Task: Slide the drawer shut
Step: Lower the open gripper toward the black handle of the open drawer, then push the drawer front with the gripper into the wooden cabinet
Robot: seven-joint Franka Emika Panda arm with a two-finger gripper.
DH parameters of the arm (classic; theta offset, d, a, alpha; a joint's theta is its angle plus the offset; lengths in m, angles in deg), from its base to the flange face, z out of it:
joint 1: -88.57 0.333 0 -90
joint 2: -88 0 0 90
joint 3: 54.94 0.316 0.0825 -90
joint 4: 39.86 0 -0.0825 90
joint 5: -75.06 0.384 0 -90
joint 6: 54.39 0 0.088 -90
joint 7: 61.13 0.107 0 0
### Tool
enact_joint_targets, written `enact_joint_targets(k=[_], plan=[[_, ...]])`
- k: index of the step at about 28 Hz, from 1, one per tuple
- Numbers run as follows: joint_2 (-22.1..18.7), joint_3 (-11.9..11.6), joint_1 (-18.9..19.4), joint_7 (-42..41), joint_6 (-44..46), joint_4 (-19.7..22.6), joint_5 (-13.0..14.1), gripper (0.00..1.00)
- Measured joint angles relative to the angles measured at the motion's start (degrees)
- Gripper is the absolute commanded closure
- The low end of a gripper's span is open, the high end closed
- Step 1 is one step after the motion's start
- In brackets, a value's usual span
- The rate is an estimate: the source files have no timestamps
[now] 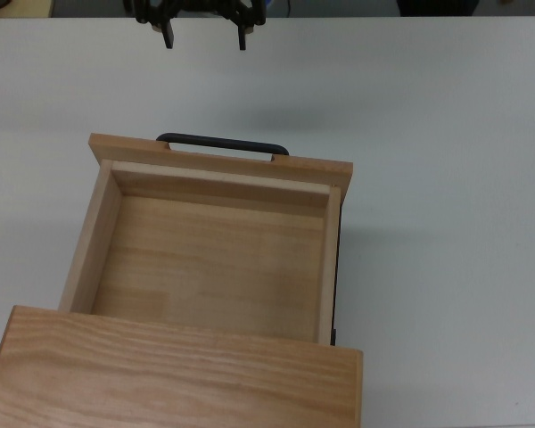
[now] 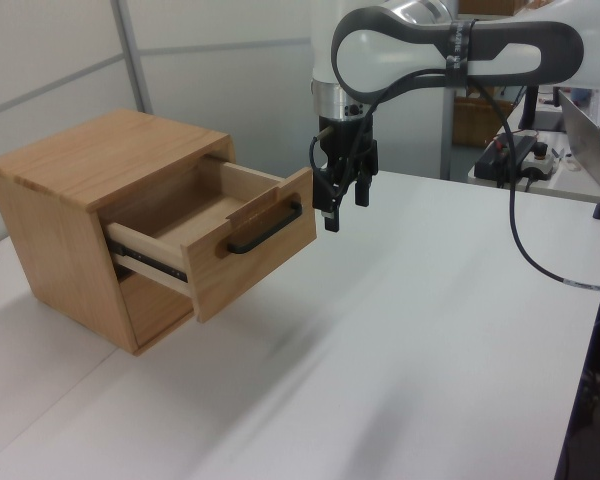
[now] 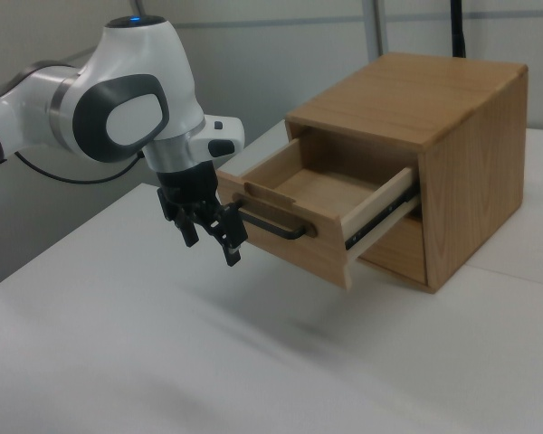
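Top view: drawer (image 1: 214,259) pulled far out from under the cabinet top (image 1: 174,374), bare wood inside. Black handle (image 1: 223,143) on the front panel, on the side facing the gripper (image 1: 205,36). Gripper up at the picture's top edge, two fingers spread wide with nothing between them — well apart from the handle, with white table (image 1: 446,178) between.

Left view: cabinet (image 2: 75,215) standing on the table (image 2: 410,340) at the left view's left. Drawer (image 2: 225,225) sticking out toward the left view's right, hanging over the table. Handle (image 2: 267,228) across the front panel. Gripper (image 2: 342,200) pointing down just past the drawer's front corner, near it but not touching. Fingers open, holding nothing. White and grey arm (image 2: 450,50) reaching in from the upper right of the left view.

Right view: cabinet (image 3: 443,154) at the right view's right, drawer (image 3: 321,203) pulled out toward the right view's left. Handle (image 3: 271,223) on the front — gripper (image 3: 213,235) just beside its end, fingers apart and empty. Arm (image 3: 118,104) coming in from the right view's left, above the table (image 3: 208,362).
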Motion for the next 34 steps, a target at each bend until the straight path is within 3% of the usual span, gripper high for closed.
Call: enact_joint_targets(k=[2, 5, 6, 17, 34], plan=[[0.08, 0.09, 0.05, 0.0, 0.0, 0.0, -0.33, 0.3], [0.22, 0.19, 0.07, -0.35, 0.0, 0.01, -0.99, 0.79], [0.29, 0.24, 0.08, -0.71, 0.0, 0.0, -1.24, 1.0], [2.32, 0.41, 0.27, -2.04, -0.95, 0.0, -1.69, 1.0], [11.71, 0.44, 0.33, -2.04, -6.65, -3.91, -1.68, 1.0]])
